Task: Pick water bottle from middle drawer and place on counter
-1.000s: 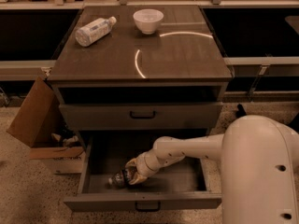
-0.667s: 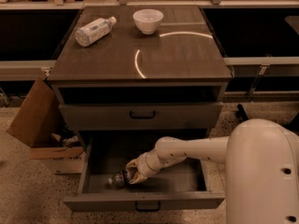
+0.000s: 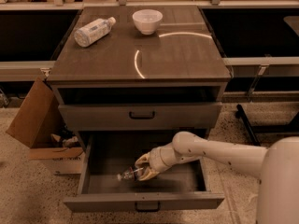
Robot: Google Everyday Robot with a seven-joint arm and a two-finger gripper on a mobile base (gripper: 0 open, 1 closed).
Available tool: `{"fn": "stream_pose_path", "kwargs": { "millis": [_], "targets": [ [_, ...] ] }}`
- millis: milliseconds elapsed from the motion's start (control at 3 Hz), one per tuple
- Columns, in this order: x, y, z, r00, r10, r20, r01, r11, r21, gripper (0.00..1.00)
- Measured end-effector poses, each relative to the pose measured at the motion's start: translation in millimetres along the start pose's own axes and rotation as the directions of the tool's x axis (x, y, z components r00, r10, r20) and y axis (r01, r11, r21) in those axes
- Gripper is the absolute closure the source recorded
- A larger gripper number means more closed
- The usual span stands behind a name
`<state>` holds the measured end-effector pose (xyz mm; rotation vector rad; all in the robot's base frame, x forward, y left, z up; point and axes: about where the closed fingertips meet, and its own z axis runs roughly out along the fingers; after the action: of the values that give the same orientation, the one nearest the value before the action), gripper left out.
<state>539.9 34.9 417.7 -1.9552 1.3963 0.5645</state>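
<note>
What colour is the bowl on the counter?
The bowl is white, best seen in camera view; the tool is in the drawer by the water bottle.

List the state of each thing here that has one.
middle drawer: pulled open.
upper drawer: closed.
water bottle: lying in the middle drawer, gripped.
gripper: inside the middle drawer, shut on the water bottle.
larger bottle: on its side on the counter.
bowl: upright on the counter.
cardboard box: open.

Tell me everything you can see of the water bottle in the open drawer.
The water bottle is small, clear plastic with a dark label band, roughly horizontal, cap end pointing left. It is inside the open middle drawer, near the front. The gripper is closed around its base end.
</note>
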Motion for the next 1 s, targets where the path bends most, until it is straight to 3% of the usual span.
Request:
{"fn": "stream_pose_path", "kwargs": {
  "millis": [667, 1000],
  "targets": [
    [1, -19, -85, 0.998, -0.021, -0.057, 0.027, 0.9927, 0.118, 1.00],
    [0, -20, -87, 0.998, -0.021, -0.053, 0.028, 0.9920, 0.123, 1.00]
  ]
}}
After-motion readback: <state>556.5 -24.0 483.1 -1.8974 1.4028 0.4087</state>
